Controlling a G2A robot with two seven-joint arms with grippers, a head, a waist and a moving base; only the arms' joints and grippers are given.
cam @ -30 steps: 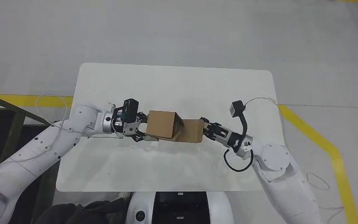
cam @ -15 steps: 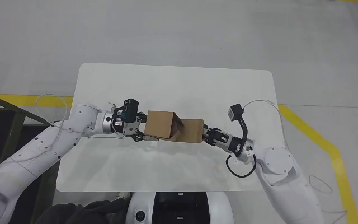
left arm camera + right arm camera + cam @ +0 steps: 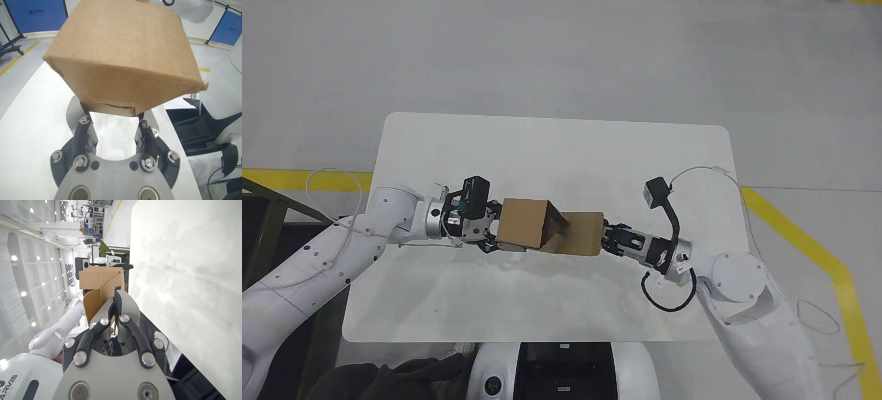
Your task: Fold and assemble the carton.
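Left gripper [image 3: 113, 113] is clamped on the near end of the carton [image 3: 121, 56], with a small folded edge pinched between its fingers. The carton juts straight out ahead of it and seems lifted off the table [image 3: 542, 150]. Right gripper [image 3: 115, 298] is shut on nothing, its tips against an open flap [image 3: 92, 306] at the other end, the carton body just past its tips. So the carton hangs from the left gripper alone.

Progress, my guess:
- Done: body squared into a box, and the end at the left gripper looks folded in.
- Left: flaps at the right gripper's end stand open and need folding and tucking.
- Overall: roughly midway.
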